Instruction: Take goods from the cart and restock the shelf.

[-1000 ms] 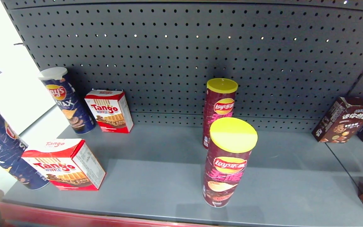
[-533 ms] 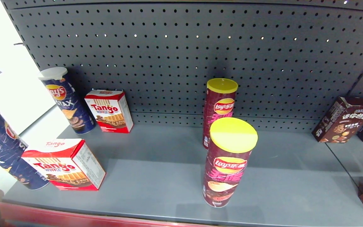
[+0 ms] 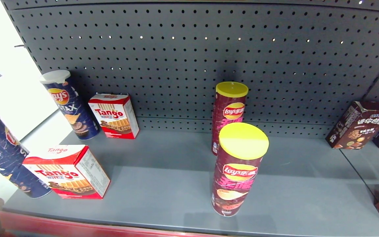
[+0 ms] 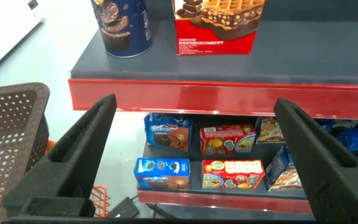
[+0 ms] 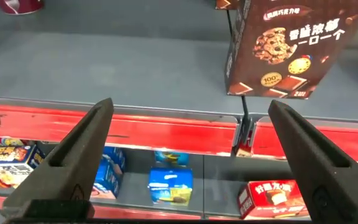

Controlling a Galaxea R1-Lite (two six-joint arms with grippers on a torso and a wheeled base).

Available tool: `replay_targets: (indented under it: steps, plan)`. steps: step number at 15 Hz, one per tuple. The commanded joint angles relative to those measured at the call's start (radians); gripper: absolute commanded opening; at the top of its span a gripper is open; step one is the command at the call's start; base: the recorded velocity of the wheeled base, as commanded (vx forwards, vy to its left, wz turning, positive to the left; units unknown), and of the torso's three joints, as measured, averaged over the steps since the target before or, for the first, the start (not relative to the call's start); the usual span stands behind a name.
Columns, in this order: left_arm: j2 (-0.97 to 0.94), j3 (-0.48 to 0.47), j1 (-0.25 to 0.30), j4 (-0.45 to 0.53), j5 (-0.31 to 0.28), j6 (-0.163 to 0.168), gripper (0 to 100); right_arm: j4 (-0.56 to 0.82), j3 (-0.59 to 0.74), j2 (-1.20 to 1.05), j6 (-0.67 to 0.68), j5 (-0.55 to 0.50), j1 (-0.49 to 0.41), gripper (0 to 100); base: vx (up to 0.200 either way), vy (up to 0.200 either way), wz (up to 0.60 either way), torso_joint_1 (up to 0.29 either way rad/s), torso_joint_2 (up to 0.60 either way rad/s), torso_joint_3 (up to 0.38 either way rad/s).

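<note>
On the grey shelf [image 3: 163, 184] two maroon chip cans with yellow lids stand upright, one in front [image 3: 239, 169] and one behind [image 3: 229, 112] by the pegboard. At the left are two blue chip cans [image 3: 69, 103] [image 3: 2, 158] and two red wafer boxes [image 3: 114, 116] [image 3: 67, 172]. My left gripper [image 4: 194, 158] is open and holds nothing, below the shelf's red front edge [image 4: 229, 96], under a blue can [image 4: 122, 25] and a wafer box [image 4: 216, 25]. My right gripper [image 5: 188, 162] is open with nothing between its fingers, near a brown cookie box [image 5: 288, 46].
Brown cookie boxes [image 3: 359, 125] stand at the shelf's right end. A brown perforated basket [image 4: 8, 149] sits to one side of the left gripper. Lower shelves hold small snack boxes [image 4: 229, 140] [image 5: 169, 183]. A divider [image 5: 244, 134] splits the shelf's front edge.
</note>
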Motion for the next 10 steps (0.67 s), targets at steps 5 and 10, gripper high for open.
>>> replay_targets:
  steps: [5, 10]
  plan:
    - [0.002, 0.000, 0.000, 0.000, 0.004, -0.005, 100, -0.001, 0.000, -0.005, 0.005, -0.001, 0.000, 100, 0.000, 0.000, -0.12, 0.000, 0.00, 0.000]
    - [0.002, 0.000, 0.000, 0.000, 0.006, -0.007, 100, -0.001, 0.000, -0.005, 0.005, 0.002, 0.000, 100, 0.000, 0.000, 0.00, 0.000, 0.00, 0.000]
